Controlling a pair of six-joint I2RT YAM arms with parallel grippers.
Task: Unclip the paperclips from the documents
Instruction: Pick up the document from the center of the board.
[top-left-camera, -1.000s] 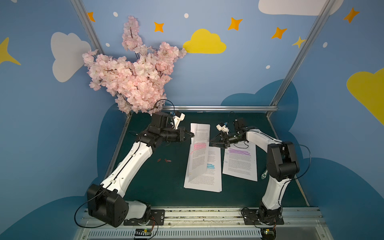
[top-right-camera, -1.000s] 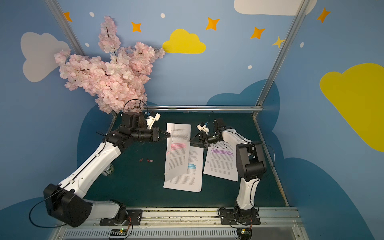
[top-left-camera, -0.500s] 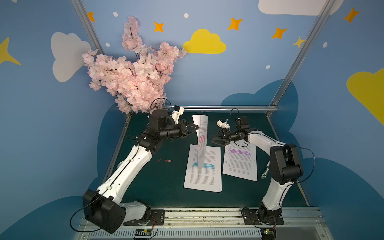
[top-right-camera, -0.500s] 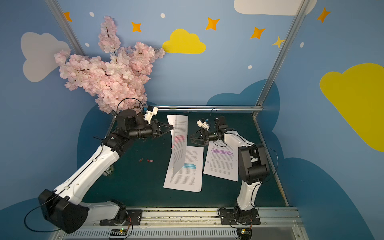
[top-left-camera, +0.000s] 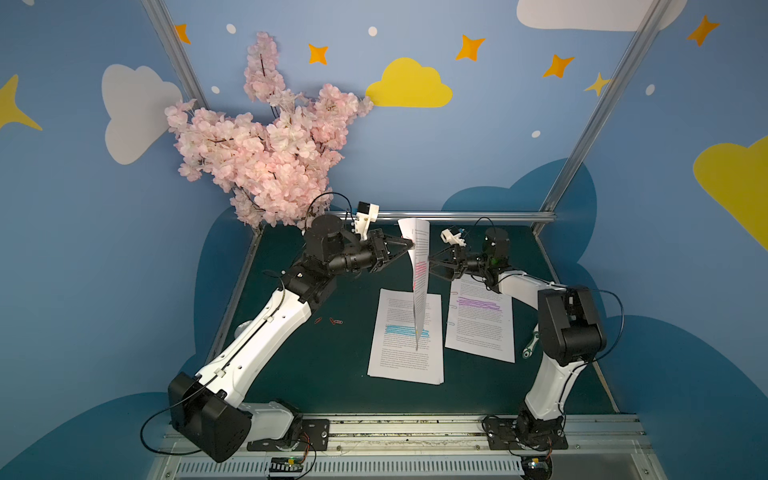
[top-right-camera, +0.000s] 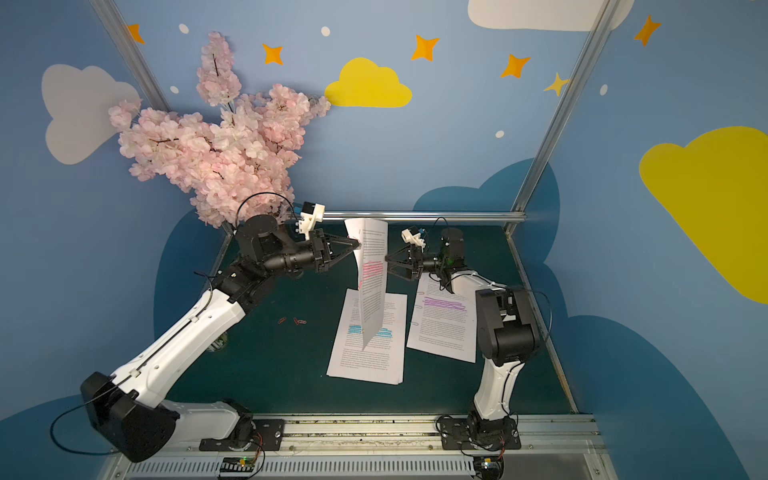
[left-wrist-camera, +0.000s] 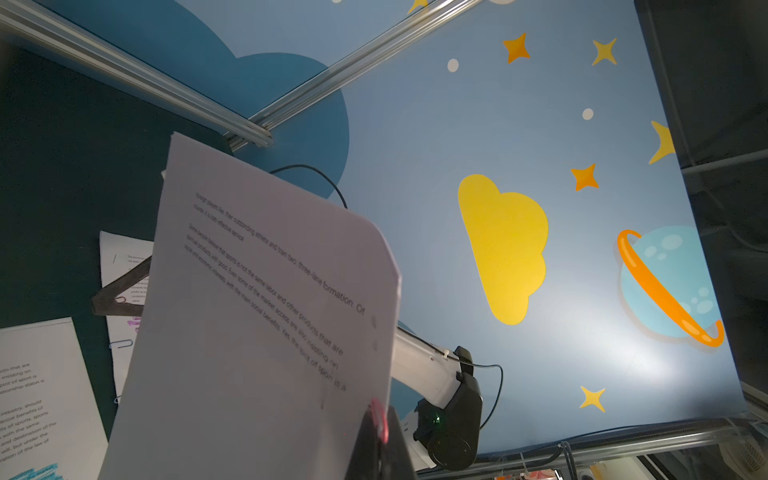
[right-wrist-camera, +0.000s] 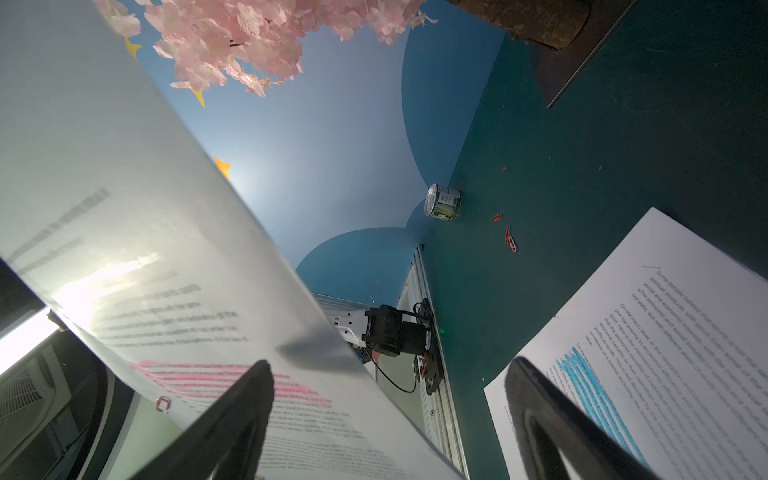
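Note:
My left gripper (top-left-camera: 409, 245) (top-right-camera: 357, 246) is shut on a pink paperclip (left-wrist-camera: 380, 417) at the edge of the pink-banded document (top-left-camera: 420, 266) (left-wrist-camera: 257, 316). That document hangs in the air on edge. Close against its other face, my right gripper (top-left-camera: 430, 261) (right-wrist-camera: 384, 370) stands open, one finger (right-wrist-camera: 249, 386) overlapping the sheet. A red clip (right-wrist-camera: 163, 403) sits on that sheet's margin. The blue-banded document (top-left-camera: 405, 353) and the purple-banded document (top-left-camera: 482, 324) lie flat on the mat. Clips (top-left-camera: 453, 307) line the purple one's left edge. Loose red paperclips (top-left-camera: 334, 321) (right-wrist-camera: 510, 241) lie left of the papers.
A pink blossom branch (top-left-camera: 266, 158) overhangs the back left corner above my left arm. A small tin can (right-wrist-camera: 442, 202) lies on the green mat (top-left-camera: 332, 374) by its left edge. An aluminium rail (top-left-camera: 469, 216) closes the back.
My left gripper has raised the pink-banded document higher from where it held it tilted above the other papers. My right gripper has risen beside it and opened slightly wider.

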